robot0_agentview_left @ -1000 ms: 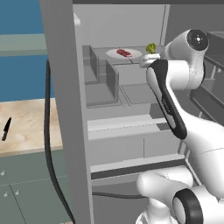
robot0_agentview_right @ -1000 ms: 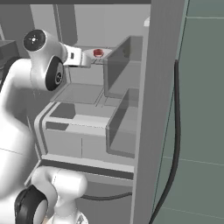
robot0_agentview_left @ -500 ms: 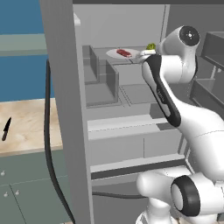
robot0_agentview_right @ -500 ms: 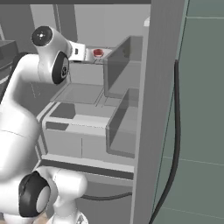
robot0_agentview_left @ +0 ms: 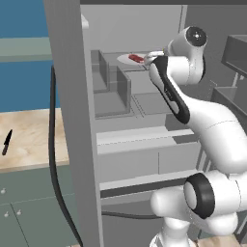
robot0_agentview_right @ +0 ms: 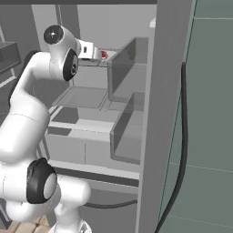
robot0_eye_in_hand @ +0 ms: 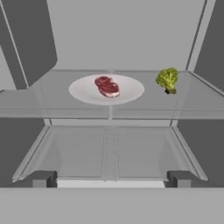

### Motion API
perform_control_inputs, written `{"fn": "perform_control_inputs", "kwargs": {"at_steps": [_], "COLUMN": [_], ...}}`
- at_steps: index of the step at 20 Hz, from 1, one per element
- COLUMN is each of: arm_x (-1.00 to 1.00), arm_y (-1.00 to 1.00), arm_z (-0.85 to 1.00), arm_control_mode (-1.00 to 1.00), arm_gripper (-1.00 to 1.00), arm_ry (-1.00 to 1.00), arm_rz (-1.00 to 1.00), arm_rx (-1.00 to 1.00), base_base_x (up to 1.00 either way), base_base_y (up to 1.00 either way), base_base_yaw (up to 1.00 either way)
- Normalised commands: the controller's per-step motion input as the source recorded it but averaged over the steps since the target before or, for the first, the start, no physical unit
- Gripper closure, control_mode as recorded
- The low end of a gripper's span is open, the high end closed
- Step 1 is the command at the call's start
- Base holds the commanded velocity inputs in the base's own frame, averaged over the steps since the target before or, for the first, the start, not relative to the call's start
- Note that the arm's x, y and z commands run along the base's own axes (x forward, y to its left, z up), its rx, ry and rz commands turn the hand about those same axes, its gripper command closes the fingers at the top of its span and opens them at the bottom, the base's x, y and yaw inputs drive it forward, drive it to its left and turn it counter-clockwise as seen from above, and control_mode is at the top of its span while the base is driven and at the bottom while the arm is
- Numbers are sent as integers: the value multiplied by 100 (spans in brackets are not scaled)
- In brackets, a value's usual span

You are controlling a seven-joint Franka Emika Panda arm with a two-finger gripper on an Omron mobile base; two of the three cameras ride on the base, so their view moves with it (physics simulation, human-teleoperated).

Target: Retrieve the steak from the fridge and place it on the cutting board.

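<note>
Though open-fingered — steak (robot0_eye_in_hand: pixel 107 86) beyond end effector (robot0_eye_in_hand: pixel 110 178)

Flat even rendered light, soft faint shadows, no glare, slightly blurry.

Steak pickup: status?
Gripper open, empty. Steak on plate, fridge shelf, ahead. Broccoli off to one side, path clear.

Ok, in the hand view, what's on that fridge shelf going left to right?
White plate → steak lying on the plate → broccoli sitting on the shelf, apart from the plate.
</note>
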Motion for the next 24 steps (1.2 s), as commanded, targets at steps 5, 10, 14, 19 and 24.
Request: {"fn": "perform_control_inputs", "kwargs": {"at_steps": [5, 10, 14, 19, 24], "arm_x": [49, 52, 46, 47, 53], "arm_y": [0, 0, 0, 0, 0], "arm_z": [0, 0, -5, -2, -11], "arm_control_mode": [-100, -100, -100, -100, -100], "arm_gripper": [-100, -100, -100, -100, -100], "arm_ry": [0, 0, 0, 1, 4], "arm_rz": [0, 0, 0, 0, 0], "arm_rx": [0, 0, 0, 0, 0], "base_base_x": [0, 0, 0, 0, 0], "base_base_y": [0, 0, 0, 0, 0], "base_base_yaw": [0, 0, 0, 0, 0]}}
